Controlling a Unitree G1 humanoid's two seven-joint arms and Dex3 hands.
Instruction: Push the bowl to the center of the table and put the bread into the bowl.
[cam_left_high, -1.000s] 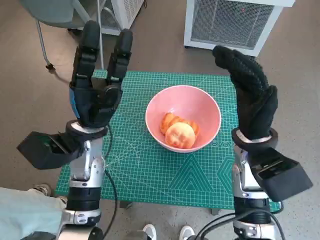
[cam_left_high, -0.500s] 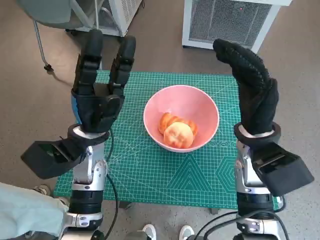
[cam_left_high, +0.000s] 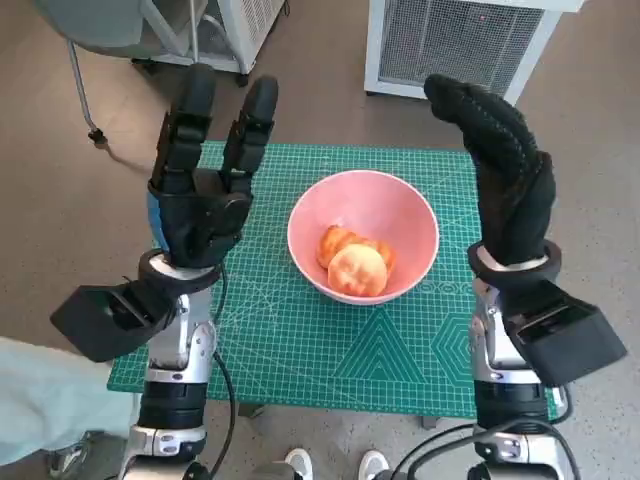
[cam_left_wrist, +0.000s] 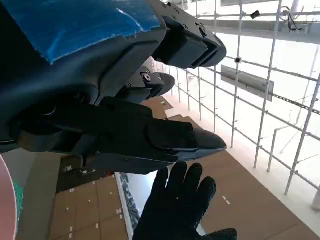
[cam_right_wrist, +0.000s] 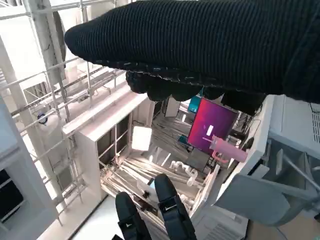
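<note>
Bowl (cam_left_high: 363, 249) sits mid-table (cam_left_high: 290, 340), bread (cam_left_high: 358, 267) inside; left hand (cam_left_high: 198, 200) and right hand (cam_left_high: 510, 190) raised either side, both empty, fingers spread; about equally near.

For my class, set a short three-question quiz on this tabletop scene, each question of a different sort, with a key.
1. True or false: the bread lies inside the pink round bowl.
2. What covers the table? A) green gridded cutting mat B) white cloth C) bare wood
3. Fill in: the left hand and the gloved right hand are raised and hold ____.

Key: 1 true; 2 A; 3 nothing.
</note>
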